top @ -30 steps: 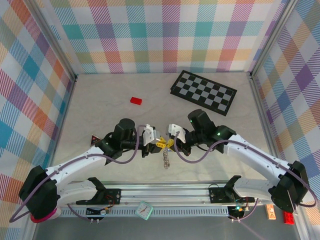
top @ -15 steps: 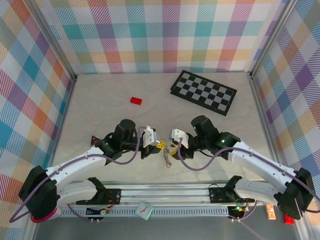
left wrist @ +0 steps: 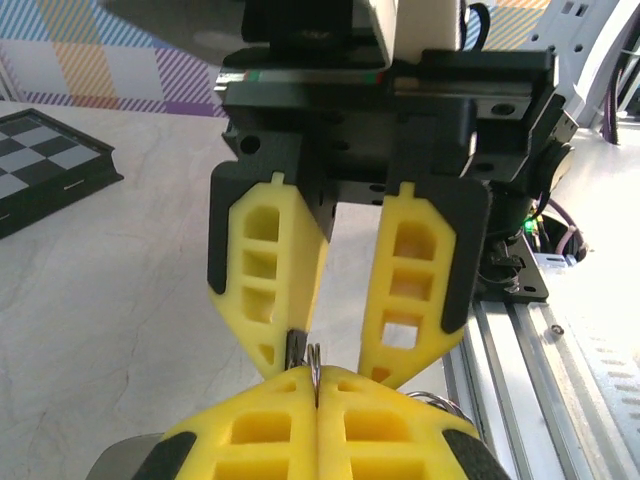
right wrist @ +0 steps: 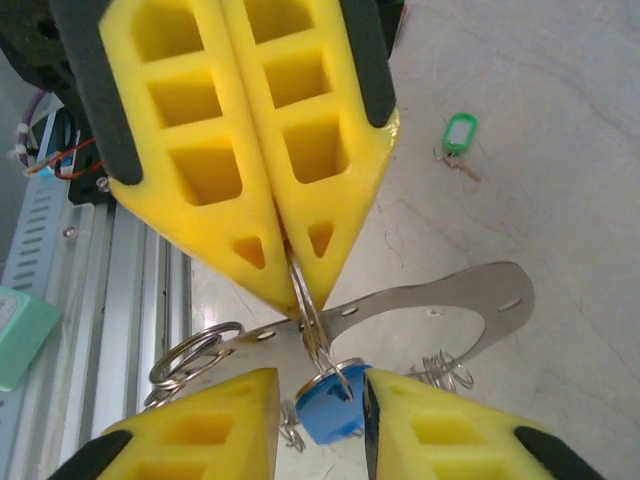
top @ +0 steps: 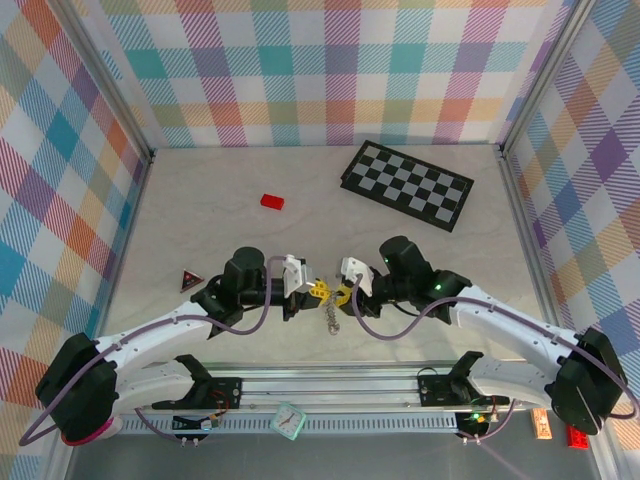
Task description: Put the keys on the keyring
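My left gripper (top: 318, 290) (left wrist: 316, 378) is shut on a thin silvery ring of the keyring (left wrist: 315, 362), which pokes up edge-on between its yellow fingers. From that ring (right wrist: 305, 290) hangs the blue key (right wrist: 330, 408), right between the parted fingers of my right gripper (right wrist: 320, 385) (top: 342, 293), which is open. A flat silvery band (right wrist: 440, 298) and more small rings (right wrist: 190, 355) hang with it, dangling below both grippers as a chain-like strand (top: 330, 318). The green key (right wrist: 458, 134) lies loose on the table beyond.
A black-and-white checkerboard (top: 408, 185) lies at the back right, a red block (top: 272, 201) at the back centre. A dark triangular piece (top: 190, 280) sits behind the left arm. The aluminium rail (top: 330, 385) runs along the near edge.
The right gripper went from shut to parted jaws, backed off slightly, then closed in on the left gripper again. The left gripper closed on the ring.
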Robot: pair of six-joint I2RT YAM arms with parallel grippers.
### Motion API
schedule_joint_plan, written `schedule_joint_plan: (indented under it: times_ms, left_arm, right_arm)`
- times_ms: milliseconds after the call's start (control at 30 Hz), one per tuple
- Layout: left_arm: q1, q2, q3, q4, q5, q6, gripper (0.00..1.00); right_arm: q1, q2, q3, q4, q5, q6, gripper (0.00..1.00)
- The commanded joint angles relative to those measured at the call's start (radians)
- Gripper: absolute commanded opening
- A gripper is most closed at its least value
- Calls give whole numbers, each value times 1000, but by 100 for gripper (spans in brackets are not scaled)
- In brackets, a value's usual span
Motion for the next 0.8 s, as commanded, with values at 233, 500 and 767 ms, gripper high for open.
schedule_joint_plan:
  times_ms: [233,500,767]
  left_arm:
    - [-1,3,-43,259,49,-107,0]
    - [0,-4,-55,272,49,-108,0]
    - [0,13,-58,316,56,-121,0]
  right_arm:
    - [17,47,-7,105,-72,40,17]
    - [12,-89,-43,43,26,13,33]
    - [12,-92,-40,19,18,8,25]
